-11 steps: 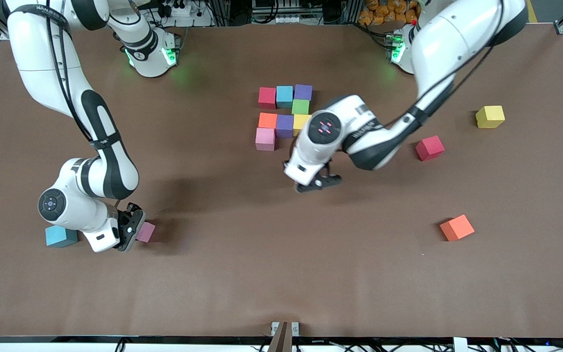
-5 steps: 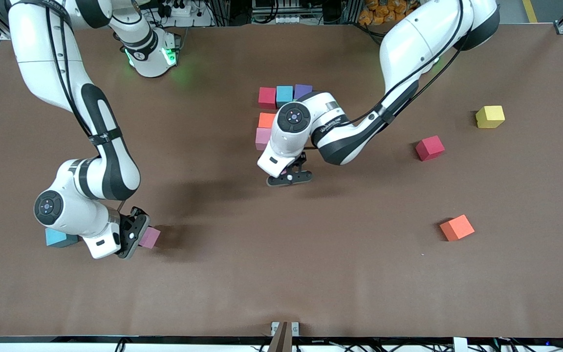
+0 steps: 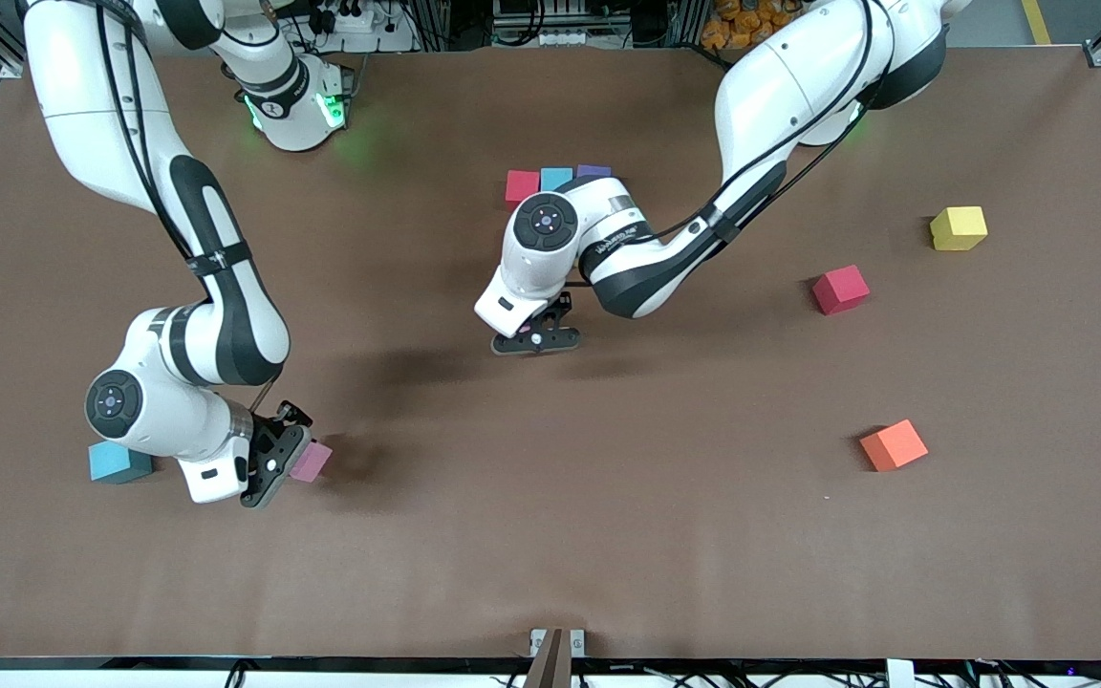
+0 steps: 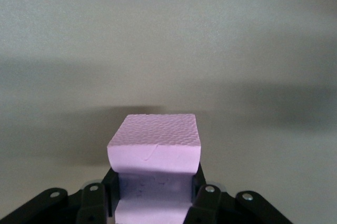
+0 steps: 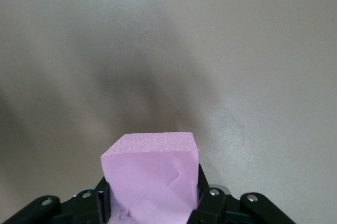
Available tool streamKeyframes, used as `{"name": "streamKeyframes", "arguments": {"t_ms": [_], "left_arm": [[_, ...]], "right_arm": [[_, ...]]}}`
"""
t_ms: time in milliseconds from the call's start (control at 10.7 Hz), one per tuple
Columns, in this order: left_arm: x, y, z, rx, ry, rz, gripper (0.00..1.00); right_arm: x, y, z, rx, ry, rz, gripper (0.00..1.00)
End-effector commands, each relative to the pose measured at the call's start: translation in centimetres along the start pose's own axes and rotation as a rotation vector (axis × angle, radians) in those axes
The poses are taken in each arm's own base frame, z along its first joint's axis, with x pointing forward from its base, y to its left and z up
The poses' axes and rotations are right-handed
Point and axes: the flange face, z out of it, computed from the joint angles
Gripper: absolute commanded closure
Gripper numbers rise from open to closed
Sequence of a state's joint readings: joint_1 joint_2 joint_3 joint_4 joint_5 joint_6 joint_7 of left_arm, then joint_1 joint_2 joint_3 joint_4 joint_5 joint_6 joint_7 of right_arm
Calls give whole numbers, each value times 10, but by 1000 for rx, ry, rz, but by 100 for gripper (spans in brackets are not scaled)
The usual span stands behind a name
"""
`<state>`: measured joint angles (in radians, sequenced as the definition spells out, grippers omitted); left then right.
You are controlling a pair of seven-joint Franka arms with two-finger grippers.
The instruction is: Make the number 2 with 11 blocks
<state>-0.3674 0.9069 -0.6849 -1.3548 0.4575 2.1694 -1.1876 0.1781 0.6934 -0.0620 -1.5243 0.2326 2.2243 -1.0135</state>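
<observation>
I see the left gripper point(image 3: 536, 341), clamped on a pink cube point(image 4: 154, 140), has swung over bare table beside the half-built digit point(image 3: 555, 178), probably for row five, while the right gripper point(image 3: 275, 465) lifts its own pink block point(image 3: 311, 461)

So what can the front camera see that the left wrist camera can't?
Only the front view shows both arms, the right gripper shut on its pink block, the loose yellow block, red block, orange block, light blue block, and part of the number 2. Only the left wrist view shows the squeezed, dented sides of the left's pink block. Both show the left gripper shut on that block, over the brown table.
</observation>
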Motion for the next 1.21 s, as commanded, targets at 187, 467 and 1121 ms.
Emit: {"name": "streamKeyframes", "arguments": {"t_ms": [187, 467, 1121], "left_arm": [[-10, 10, 9, 19, -11, 32, 100], [-16, 10, 13, 41, -24, 116, 100], [-31, 14, 29, 48, -75, 157, 100]], "right_arm": [[5, -17, -19, 67, -26, 197, 84], [23, -39, -32, 80, -45, 314, 84], [34, -59, -35, 94, -71, 437, 84]]}}
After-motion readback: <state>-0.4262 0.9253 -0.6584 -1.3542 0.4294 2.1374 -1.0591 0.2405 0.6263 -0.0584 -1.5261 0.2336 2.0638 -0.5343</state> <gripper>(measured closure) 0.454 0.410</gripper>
